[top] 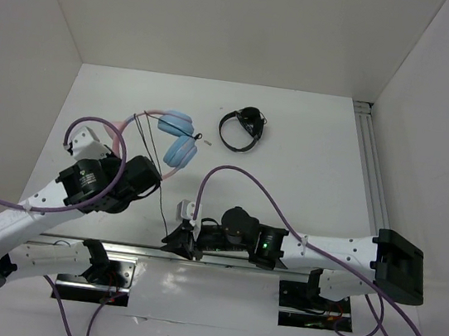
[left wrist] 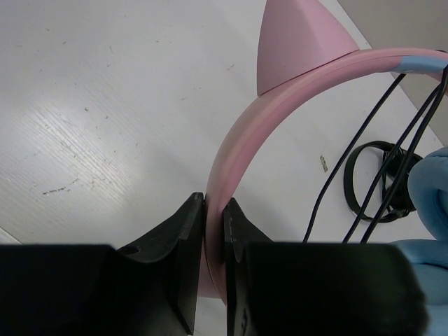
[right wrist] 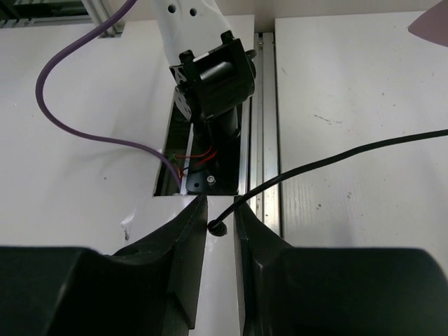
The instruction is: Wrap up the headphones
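Right gripper (right wrist: 220, 211), stretched leftward, is sitting slightly parted around the cable (right wrist: 336, 157) tip; left gripper (left wrist: 213, 206) is pinching the headphones (top: 178, 151) by the headband (left wrist: 280, 119).

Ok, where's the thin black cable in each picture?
Top external: the black cable drops from the headphones to the right gripper, lower middle.
Left wrist: cable strands on the right, under the pink headband.
Right wrist: cable enters from the right edge, ending between the fingers.
Shared landmark: the pink headband; probably the right wrist's pink corner.
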`<state>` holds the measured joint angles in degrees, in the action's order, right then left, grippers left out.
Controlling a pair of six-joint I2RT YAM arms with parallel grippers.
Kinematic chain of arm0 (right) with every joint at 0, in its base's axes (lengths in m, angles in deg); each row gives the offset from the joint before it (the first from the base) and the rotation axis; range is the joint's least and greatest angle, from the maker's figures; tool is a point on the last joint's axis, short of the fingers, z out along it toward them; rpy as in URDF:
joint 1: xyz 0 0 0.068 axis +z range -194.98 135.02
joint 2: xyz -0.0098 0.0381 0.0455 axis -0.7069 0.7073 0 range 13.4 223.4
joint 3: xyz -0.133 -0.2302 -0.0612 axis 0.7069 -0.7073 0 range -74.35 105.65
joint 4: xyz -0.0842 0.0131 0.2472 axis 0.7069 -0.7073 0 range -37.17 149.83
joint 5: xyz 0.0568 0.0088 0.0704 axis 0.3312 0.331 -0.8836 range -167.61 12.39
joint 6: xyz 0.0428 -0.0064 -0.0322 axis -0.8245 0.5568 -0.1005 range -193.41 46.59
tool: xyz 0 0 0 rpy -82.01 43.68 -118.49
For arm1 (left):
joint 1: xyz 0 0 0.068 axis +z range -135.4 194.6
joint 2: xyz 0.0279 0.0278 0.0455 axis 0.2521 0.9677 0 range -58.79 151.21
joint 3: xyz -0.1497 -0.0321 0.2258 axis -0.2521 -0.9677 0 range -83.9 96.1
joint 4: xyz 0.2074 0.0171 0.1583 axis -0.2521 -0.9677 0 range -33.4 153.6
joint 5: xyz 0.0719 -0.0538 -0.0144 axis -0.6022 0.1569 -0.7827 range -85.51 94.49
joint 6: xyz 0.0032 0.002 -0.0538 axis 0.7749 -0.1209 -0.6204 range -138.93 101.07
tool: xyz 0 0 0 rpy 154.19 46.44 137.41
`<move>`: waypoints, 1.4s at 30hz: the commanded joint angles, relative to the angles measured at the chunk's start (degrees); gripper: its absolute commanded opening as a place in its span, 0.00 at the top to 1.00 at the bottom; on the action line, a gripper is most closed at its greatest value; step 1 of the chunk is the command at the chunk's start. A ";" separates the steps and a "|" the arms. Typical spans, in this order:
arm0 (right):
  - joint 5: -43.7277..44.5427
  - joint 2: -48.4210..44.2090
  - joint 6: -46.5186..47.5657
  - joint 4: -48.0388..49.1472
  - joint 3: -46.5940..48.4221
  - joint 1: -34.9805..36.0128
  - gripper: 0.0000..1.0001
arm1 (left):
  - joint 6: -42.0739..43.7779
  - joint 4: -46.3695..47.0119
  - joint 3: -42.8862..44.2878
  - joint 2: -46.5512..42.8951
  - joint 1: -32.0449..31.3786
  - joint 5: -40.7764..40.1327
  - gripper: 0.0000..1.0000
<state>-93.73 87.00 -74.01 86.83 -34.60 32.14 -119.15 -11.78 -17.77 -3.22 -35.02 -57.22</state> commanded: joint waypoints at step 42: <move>28.24 -8.04 14.03 -23.49 11.49 6.46 1.00 | 19.93 24.46 -18.04 -4.94 -1.25 3.87 1.00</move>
<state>-71.39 80.38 -64.74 64.78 -26.67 38.02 -108.60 1.01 -34.79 -4.53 -34.74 -52.35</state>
